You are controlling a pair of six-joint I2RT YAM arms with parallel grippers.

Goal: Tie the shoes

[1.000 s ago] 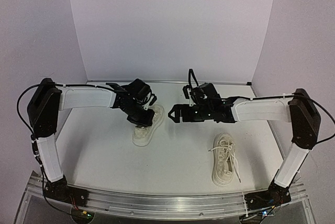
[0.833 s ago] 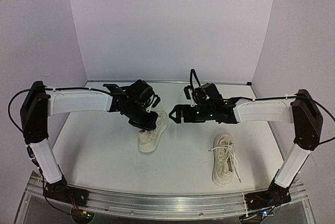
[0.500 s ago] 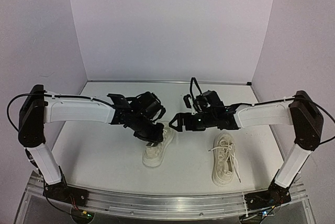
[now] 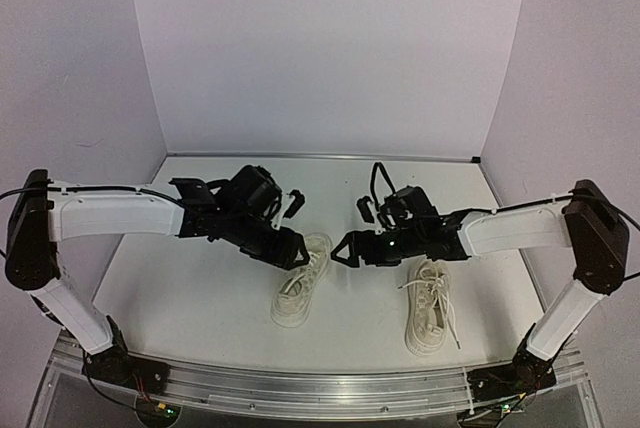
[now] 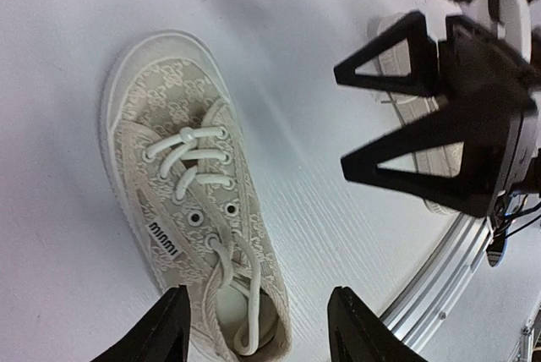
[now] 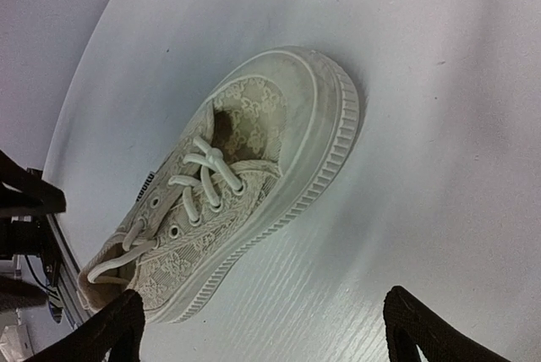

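One shoe (image 4: 299,286) lies on the table between the arms, toe pointing away, with its laces loose and the ends tucked into the heel opening (image 5: 232,311). My left gripper (image 4: 291,251) hovers over that heel, open, its fingers (image 5: 169,328) on either side without gripping. My right gripper (image 4: 346,247) is open just right of the shoe's toe (image 6: 287,91), with only bare table between its fingers (image 6: 127,320). The other shoe (image 4: 429,303) lies at the front right, laces sprawled.
The white table (image 4: 200,278) ends in a metal rail (image 4: 320,388) along the near edge, close to both shoes. Lilac walls (image 4: 320,48) close in the back and sides. The two grippers face each other a short gap apart.
The left arm brought the shoe forward and to the right, then opened its jaws off it. The right gripper followed forward and stayed open.
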